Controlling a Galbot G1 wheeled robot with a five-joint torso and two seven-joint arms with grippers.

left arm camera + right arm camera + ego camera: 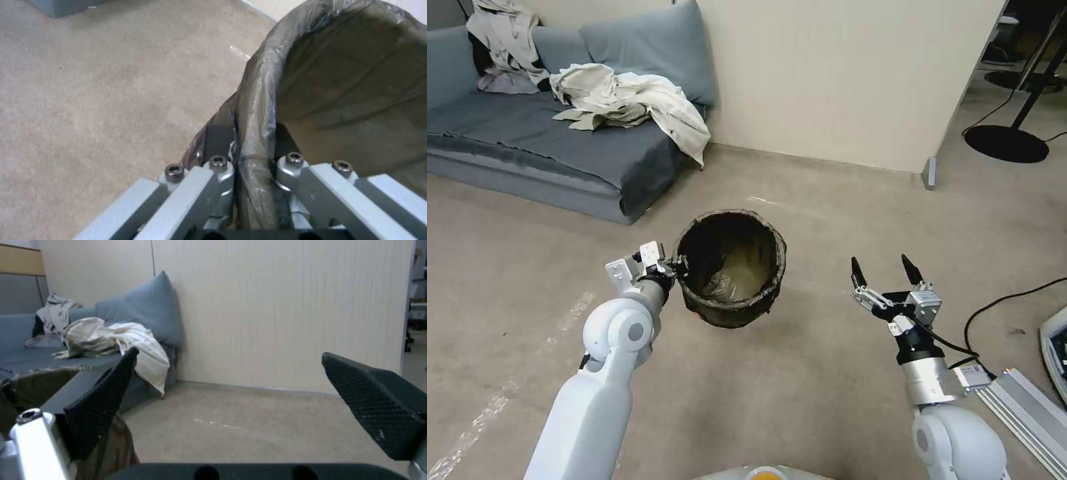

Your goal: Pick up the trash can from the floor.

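Jaws of left gripper (677,265) pinch trash can (730,267) rim; right gripper (884,272) spread.

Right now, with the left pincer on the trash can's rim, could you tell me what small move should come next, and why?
Probably a slow, straight lift with the left pincer. In the left wrist view its fingers clamp the bagged rim of the trash can, one inside and one outside. The one-sided grip could let the can tilt, so go gently. The right pincer waits open beside it.

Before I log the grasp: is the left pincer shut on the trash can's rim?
Yes, shut: the left pincer has one finger outside and one inside the bag-covered rim of the trash can.
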